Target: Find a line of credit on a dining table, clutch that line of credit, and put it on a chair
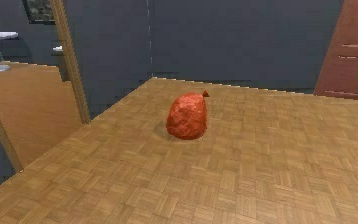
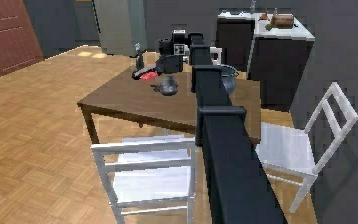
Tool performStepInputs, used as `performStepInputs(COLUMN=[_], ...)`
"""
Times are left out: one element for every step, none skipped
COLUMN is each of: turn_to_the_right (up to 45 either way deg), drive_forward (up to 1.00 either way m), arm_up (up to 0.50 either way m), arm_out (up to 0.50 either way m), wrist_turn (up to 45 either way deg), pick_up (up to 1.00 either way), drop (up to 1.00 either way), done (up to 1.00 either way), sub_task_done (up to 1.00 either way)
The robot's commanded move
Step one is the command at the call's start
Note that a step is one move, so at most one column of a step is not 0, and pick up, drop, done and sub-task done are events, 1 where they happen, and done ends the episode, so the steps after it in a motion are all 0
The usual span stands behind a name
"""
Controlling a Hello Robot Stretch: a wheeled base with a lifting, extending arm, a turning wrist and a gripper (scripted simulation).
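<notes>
Step in hand, judged: grasp of the card at the dining surface [image 2: 117, 100]. The arm [image 2: 223, 130] reaches out over the surface between two white chairs: the near chair [image 2: 152, 178] at its front edge and the side chair [image 2: 292, 148] at the arm side view's right. Either looks usable as drop-off.

Procedure: confirm target first, then lower slowly, approx. flat to the wood, since a thin card gives little edge to take.

The claw [image 2: 165, 66] sits amid small items, incl. a red thing [image 2: 142, 73] and a grey lump [image 2: 167, 88]. Claw state cannot be told, nor whether it holds anything — items lie at and behind it.

Card location: presumably among those items, but too small to make out.
</notes>
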Motion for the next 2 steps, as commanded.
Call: performStepInputs(turn_to_the_right=[0.0,0.0], drive_forward=[0.00,0.00], arm_up=[-0.50,0.00], arm_out=[0.00,0.00], wrist_turn=[0.0,0.0], pick_up=[0.00,0.00], drop=[0.00,1.00], done=[0.00,0.00], sub_task_done=[0.00,0.00])
